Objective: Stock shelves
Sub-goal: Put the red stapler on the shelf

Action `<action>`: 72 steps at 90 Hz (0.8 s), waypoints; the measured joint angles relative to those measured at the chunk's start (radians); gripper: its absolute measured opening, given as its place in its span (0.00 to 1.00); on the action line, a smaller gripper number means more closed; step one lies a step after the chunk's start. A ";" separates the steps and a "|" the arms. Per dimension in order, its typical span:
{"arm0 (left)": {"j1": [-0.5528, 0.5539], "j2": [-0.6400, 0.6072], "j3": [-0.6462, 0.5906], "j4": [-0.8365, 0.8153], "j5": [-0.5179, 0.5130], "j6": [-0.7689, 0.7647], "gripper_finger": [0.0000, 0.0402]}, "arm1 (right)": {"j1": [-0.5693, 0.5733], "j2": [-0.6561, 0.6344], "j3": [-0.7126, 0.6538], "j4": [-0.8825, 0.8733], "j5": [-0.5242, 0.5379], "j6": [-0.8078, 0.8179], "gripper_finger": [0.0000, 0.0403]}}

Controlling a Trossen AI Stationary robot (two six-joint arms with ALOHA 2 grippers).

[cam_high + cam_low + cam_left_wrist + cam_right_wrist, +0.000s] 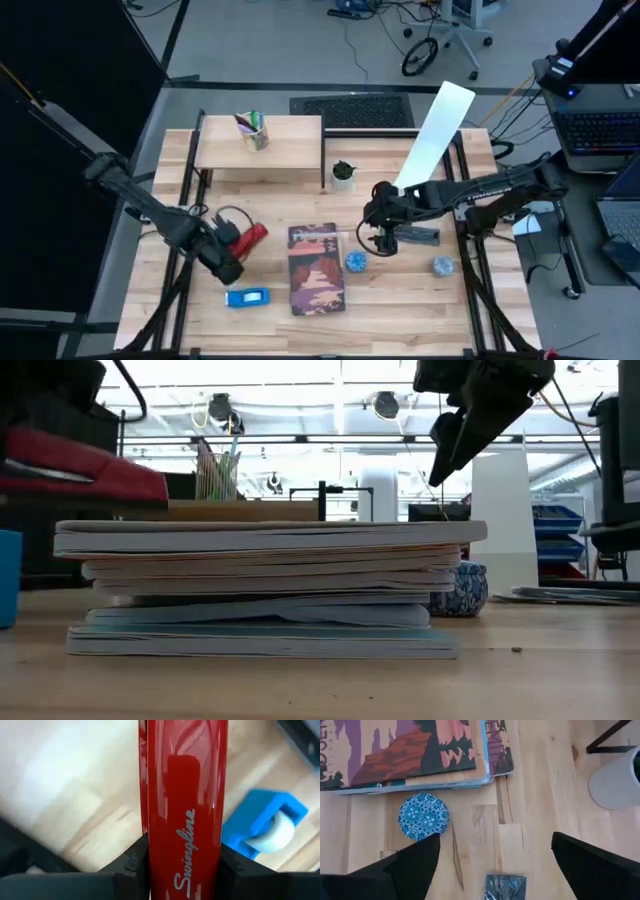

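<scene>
Left pincer [232, 254] pinches a red stapler [247, 236] above the worktop [400, 300], near the books [316, 267]; carry it level to the far shelf [290, 150]. Right pincer [385, 240] hovers spread.

The scene is being lit evenly from overhead. In the low view, the room behind is being washed out by bright ceiling lamps [386, 403], and the near light-wood tabletop [540, 660] is being blurred. Glare is being reflected off the glossy red stapler [185, 795].
</scene>
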 joint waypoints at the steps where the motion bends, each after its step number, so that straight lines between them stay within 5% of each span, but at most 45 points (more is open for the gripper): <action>1: 0.003 -0.005 0.006 -0.014 -0.004 -0.010 0.27 | 0.000 0.000 0.000 0.001 0.000 -0.002 0.90; 33: 0.165 -0.111 0.158 -0.299 -0.131 -0.230 0.27 | -0.026 0.000 0.000 0.007 0.000 -0.027 0.90; 72: 0.588 -0.116 0.186 -0.334 -0.211 0.009 0.27 | -0.065 0.000 0.000 0.036 -0.001 -0.081 0.90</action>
